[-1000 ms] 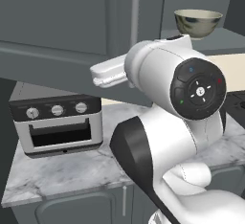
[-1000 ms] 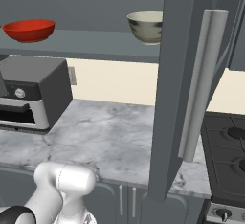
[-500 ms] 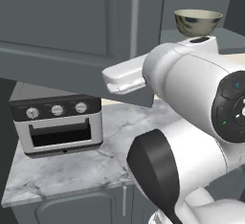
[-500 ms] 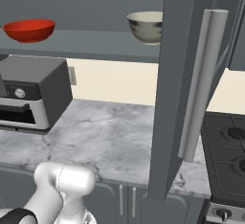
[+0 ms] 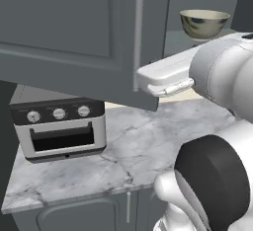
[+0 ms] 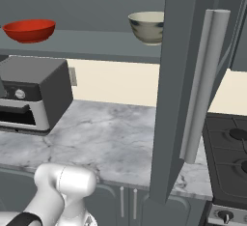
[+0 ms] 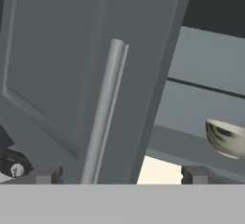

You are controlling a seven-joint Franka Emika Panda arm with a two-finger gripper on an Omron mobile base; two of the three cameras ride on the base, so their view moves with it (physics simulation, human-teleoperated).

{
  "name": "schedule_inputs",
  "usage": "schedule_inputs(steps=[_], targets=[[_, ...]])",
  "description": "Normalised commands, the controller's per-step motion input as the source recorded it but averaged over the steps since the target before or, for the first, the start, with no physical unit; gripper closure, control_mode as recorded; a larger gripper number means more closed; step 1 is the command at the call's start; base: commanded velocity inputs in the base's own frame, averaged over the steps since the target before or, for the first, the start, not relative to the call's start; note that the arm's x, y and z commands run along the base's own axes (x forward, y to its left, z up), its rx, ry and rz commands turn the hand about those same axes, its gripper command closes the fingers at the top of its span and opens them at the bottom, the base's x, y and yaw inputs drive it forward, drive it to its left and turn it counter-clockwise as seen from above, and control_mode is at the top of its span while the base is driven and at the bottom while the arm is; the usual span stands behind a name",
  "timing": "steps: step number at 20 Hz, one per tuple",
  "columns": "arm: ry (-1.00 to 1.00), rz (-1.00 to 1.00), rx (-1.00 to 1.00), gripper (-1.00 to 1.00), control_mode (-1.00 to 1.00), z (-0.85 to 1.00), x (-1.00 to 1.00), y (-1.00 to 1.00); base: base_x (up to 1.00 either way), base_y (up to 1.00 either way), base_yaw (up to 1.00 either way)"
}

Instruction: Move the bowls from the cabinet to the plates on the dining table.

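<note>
Now tool [image 7: 116,174] spread wide, facing cabinet [image 7: 52,65] handle [image 7: 103,113]

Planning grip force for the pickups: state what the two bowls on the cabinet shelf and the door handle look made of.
Cream bowl: likely glazed ceramic, judging by its glossy sheen and mottled darker outside. Red bowl: plain, evenly coloured, smooth; glazed ceramic or plastic, unclear. Door handle: looks like brushed metal, a silver-grey bar with soft highlights.

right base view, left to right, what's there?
red bowl → toaster oven → cream bowl → open cabinet door's bar handle → stove
</note>
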Motion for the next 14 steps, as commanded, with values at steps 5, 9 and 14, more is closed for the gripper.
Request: schedule_inputs(steps=[5,9,14], targets=[[0.00,0.13,0.06,-1.00,-1.00,0.03,-0.08,-0.52,0.00,0.00,0.00],[0.00,0.11,0.07,-1.00,-1.00,0.00,-0.02,-0.62,0.00,0.00,0.00],[0.00,0.09,0.06,-1.00,-1.00,0.00,-0.02,-0.70,0.00,0.00,0.00]])
